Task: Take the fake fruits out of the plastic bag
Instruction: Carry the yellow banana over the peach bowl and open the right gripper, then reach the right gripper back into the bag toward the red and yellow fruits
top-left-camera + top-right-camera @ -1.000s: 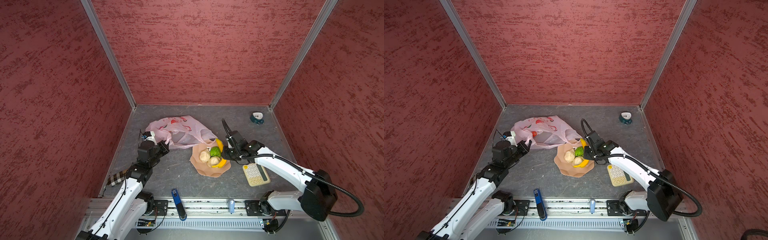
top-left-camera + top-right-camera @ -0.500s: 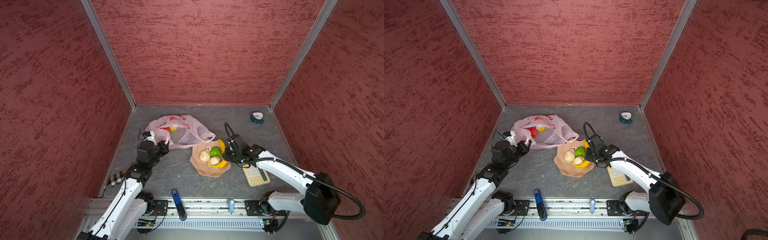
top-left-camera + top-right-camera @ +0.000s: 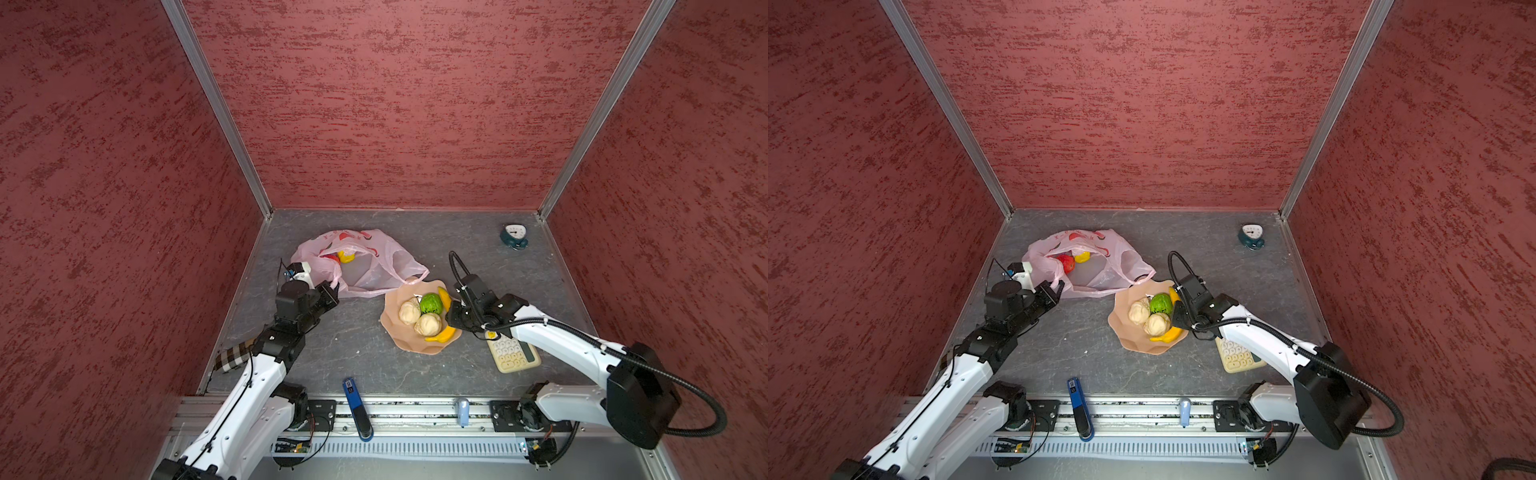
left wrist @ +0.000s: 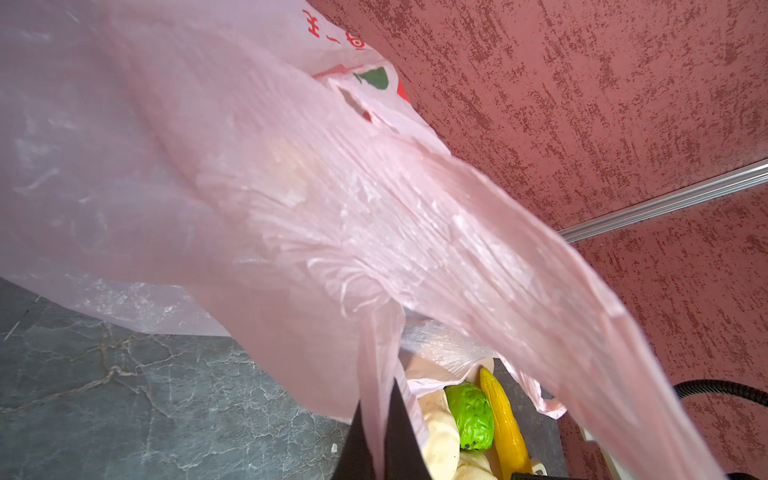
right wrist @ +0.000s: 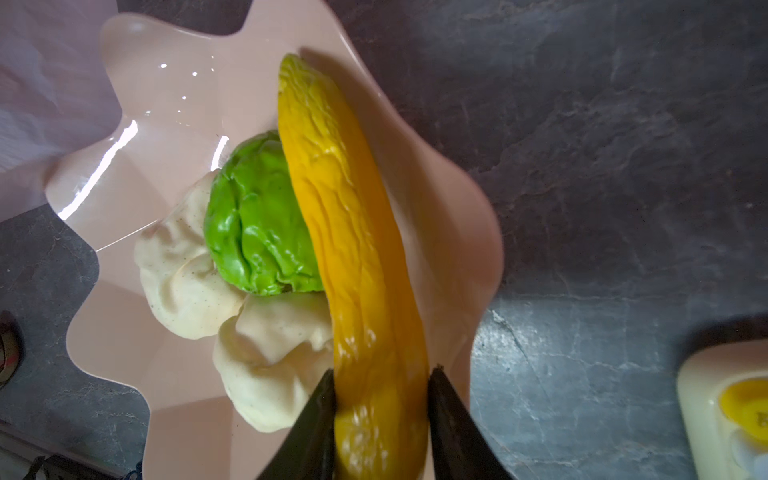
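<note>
The pale-pink plastic bag (image 3: 374, 270) (image 3: 1113, 270) lies at the back left with its mouth gaping. Inside it sit a red fruit (image 3: 1066, 263) and a small yellow fruit (image 3: 346, 256) (image 3: 1082, 256). My left gripper (image 3: 332, 289) (image 4: 376, 415) is shut on a strip of the bag's edge and holds it up. The peach bowl (image 3: 415, 353) (image 5: 449, 199) holds a green fruit (image 3: 430, 303) (image 5: 257, 216), two beige balls (image 3: 409, 311) (image 5: 183, 270) and the banana (image 5: 345, 208). My right gripper (image 3: 451, 321) (image 5: 380, 378) straddles the banana's middle. One finger touches it, and a thin gap shows at the other.
A cream calculator (image 3: 513, 353) lies under the right arm, just right of the bowl. A small teal clock (image 3: 514, 237) stands in the back right corner. A blue tool (image 3: 355, 405) rests at the front edge, and a striped cloth (image 3: 232, 357) lies by the left wall.
The bag's mouth has been pulled open, so the red and yellow fruits now show. The right gripper lowered the banana into the bowl, and its jaws widened.
</note>
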